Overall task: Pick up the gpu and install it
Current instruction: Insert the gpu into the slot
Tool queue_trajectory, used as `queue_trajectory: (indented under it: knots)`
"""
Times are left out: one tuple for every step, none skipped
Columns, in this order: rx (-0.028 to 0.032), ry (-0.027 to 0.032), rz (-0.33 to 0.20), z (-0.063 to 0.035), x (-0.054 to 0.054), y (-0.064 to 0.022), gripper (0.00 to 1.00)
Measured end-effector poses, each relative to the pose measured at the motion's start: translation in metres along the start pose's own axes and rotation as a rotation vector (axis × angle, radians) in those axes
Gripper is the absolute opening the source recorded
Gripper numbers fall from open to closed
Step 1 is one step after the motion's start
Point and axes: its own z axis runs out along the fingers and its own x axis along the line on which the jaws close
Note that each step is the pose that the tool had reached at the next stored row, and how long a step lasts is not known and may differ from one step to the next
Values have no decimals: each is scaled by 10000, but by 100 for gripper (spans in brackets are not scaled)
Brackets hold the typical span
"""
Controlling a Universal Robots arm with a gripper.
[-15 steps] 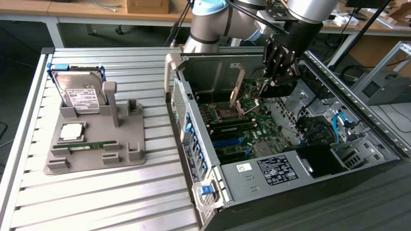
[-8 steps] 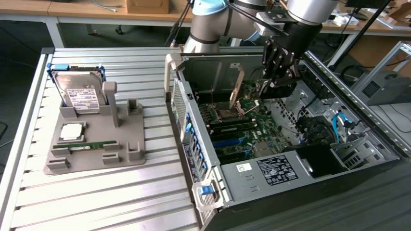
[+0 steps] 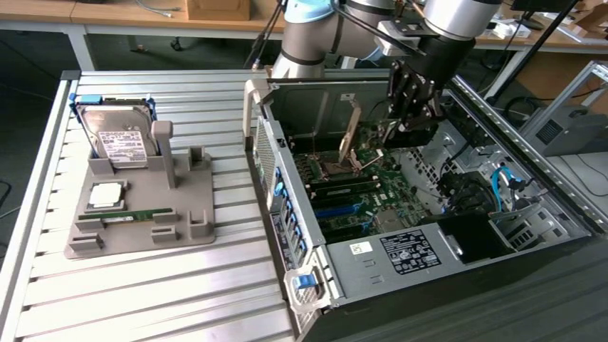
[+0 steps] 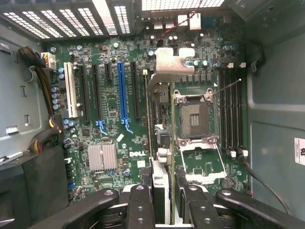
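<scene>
Entry: gpu (image 4: 160,174), one. Thin dark card, silvery metal bracket at one end. I saw it edge-on, clamped in the gripper (image 4: 163,188), upright above the motherboard (image 4: 110,102).

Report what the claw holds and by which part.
The claw holds the gpu, fingers clamped on the card's two flat faces at the end away from its silvery bracket.

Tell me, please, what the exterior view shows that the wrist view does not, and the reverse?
Exterior view: the grey holder on the slatted table, carrying the hard drive and memory stick. Wrist view: the Dell lettering and the fingers closed on the gpu. Both: the pincer above the motherboard in the open case.
</scene>
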Motion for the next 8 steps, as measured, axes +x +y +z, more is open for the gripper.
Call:
queue_trajectory:
  knots:
    - [0,0,0,4,2,1,30]
    - [0,0,0,8,3,1,30]
    - [0,1,0,11,5,1,30]
    - [0,0,0,15,6,2,30]
    - [0,0,0,19,8,2,30]
    - [0,1,0,23,10,3,30]
    - [0,0,0,28,11,4,30]
    - [0,0,0,32,13,5,30]
